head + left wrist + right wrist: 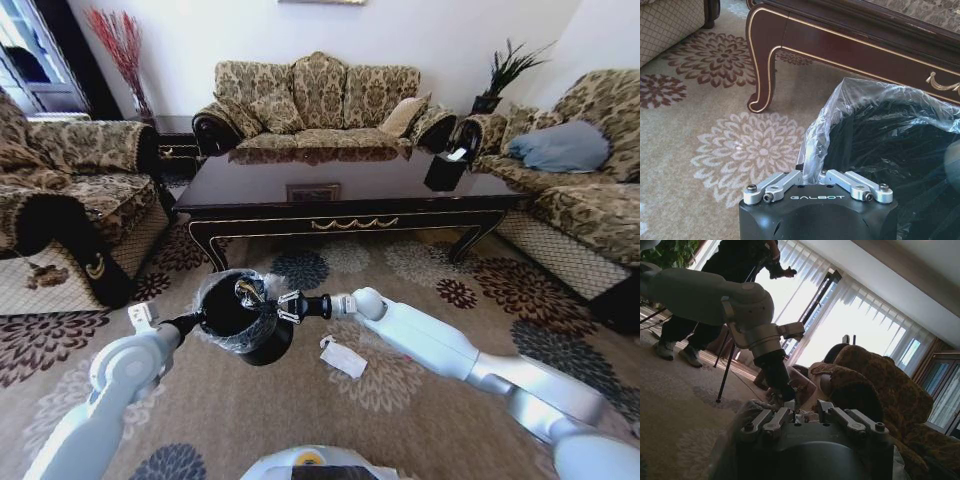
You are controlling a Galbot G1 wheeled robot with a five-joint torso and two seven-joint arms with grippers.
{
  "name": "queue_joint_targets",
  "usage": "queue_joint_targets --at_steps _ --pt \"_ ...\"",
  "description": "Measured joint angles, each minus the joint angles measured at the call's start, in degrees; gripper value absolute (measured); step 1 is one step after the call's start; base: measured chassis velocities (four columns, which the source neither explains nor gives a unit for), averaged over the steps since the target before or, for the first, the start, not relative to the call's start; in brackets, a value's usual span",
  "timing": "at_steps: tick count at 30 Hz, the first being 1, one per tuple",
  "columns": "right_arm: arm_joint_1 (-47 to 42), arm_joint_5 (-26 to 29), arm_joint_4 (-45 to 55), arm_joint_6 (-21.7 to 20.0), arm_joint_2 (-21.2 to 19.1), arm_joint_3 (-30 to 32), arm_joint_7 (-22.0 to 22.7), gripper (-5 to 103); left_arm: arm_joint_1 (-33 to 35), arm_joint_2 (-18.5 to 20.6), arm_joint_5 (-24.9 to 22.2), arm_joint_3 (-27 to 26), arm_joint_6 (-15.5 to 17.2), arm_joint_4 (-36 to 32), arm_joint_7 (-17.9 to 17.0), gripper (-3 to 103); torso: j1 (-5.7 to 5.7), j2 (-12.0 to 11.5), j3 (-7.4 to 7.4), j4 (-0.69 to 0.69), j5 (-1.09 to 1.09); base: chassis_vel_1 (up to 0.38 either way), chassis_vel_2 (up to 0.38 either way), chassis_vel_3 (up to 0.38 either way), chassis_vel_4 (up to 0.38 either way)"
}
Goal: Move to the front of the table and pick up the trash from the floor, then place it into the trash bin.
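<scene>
- Trash bin [240,320] with its shiny liner bag [880,130] is held up off the patterned carpet [420,400] in front of the dark table [340,200].
- Our left tool [811,172] is clamped on the bin's liner rim.
- Our right tool [272,303] hovers over the bin's mouth; it is slightly apart.
- White paper piece [343,357] lies on the carpet just beside the bin.

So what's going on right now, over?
Left claw clamped on trash bin liner rim. Right claw at bin's opposite rim, slightly open. White paper piece on carpet beside bin. Table ahead, nothing blocking.
</scene>
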Motion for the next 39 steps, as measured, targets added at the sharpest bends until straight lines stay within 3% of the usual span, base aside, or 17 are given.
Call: queue_joint_targets --at_steps 1,4,8,10,12,15,16,18,21,25,30,33,37,38,39 --pt "0.0 0.0 0.0 0.0 0.0 0.0 0.0 21 0.0 0.0 0.0 0.0 0.0 0.0 0.0 4 0.0 0.0 0.0 0.0 0.0 0.0 0.0 0.0 0.0" --pt "0.05 0.02 0.27 -0.01 -0.38 0.0 0.0 37 0.25 0.12 -0.02 -0.48 0.0 -0.27 0.02 4 0.0 0.0 0.0 0.0 0.0 0.0 0.0 0.0 0.0" --pt "-0.13 0.16 0.74 -0.02 -0.93 0.58 0.03 48 0.74 0.15 -0.05 -1.3 -0.01 -0.49 0.08 4 0.0 0.0 0.0 0.0 0.0 0.0 0.0 0.0 0.0" --pt "-1.28 0.32 1.47 -0.08 -1.68 2.44 0.08 59 1.29 0.2 -0.05 -2.31 -0.06 -0.53 0.09 4 0.0 0.0 0.0 0.01 0.0 0.0 0.0 0.0 0.0" --pt "-1.96 0.45 1.87 -0.14 -2.07 3.35 0.09 59 1.49 0.25 -0.05 -2.71 -0.12 -0.53 0.12 4 0.0 0.0 0.0 0.01 0.0 0.0 0.0 0.0 0.0" --pt "-4.47 0.69 2.68 -0.36 -3.71 6.43 0.06 76 2.37 0.65 -0.05 -4.33 -0.45 -0.53 0.18 4 0.0 0.0 0.0 0.0 0.0 0.0 0.0 0.0 0.0" --pt "-5.74 0.68 2.73 -0.36 -4.39 7.75 -0.21 81 2.69 0.85 -0.04 -4.87 -0.53 -0.53 0.18 4 0.0 0.0 0.0 0.0 0.0 0.0 0.0 0.0 0.0" --pt "-6.72 0.6 2.7 -0.36 -5.0 8.75 -0.74 81 2.98 1.07 -0.03 -5.39 -0.55 -0.53 0.11 4 0.0 0.0 0.0 -0.01 0.01 0.0 0.0 0.0 0.0" --pt "-9.65 -0.44 1.13 -0.37 -6.35 11.75 -3.19 96 3.56 1.78 -0.04 -6.83 -0.55 -0.7 -0.5 4 0.0 0.0 0.0 0.0 0.0 0.0 0.0 0.0 0.0" --pt "-14.26 -1.63 -2.83 -0.18 -7.48 15.1 -5.77 100 2.83 3.51 -0.87 -7.78 -0.49 -0.56 -1.24 4 -0.01 0.0 0.0 0.03 0.01 0.0 0.0 0.0 0.0" --pt "-20.4 -1.64 -9.11 -1.26 -8.03 17.86 -8.45 100 1.16 6.4 -2.35 -9.0 -0.29 0.87 -1.36 4 -0.01 0.0 0.0 -0.04 0.01 0.0 0.0 0.0 0.0" --pt "-21.86 -1.98 -11.87 -3.48 -7.62 17.43 -5.7 100 1.13 6.75 -2.86 -9.67 -0.29 0.9 -1.36 4 -0.01 0.0 0.0 0.02 0.02 0.0 0.0 0.0 0.0" --pt "-22.38 -5.15 -16.01 -9.09 -6.0 15.2 7.19 100 2.17 6.5 -3.03 -10.56 -0.27 -0.6 -1.36 4 -0.01 0.0 0.0 0.01 0.0 0.0 0.0 0.0 0.0" --pt "-22.38 -5.15 -16.01 -9.09 -6.0 15.2 7.19 100 2.17 6.5 -3.03 -10.56 -0.27 -0.6 -1.36 4 -0.01 0.0 0.0 0.01 0.0 0.0 0.0 0.0 0.0" --pt "-22.16 -5.83 -16.99 -11.2 -5.38 14.3 12.49 100 2.68 6.39 -3.07 -11.04 -0.27 -1.15 -1.33 4 -0.01 0.0 0.0 0.0 0.0 0.0 0.0 0.0 0.0"
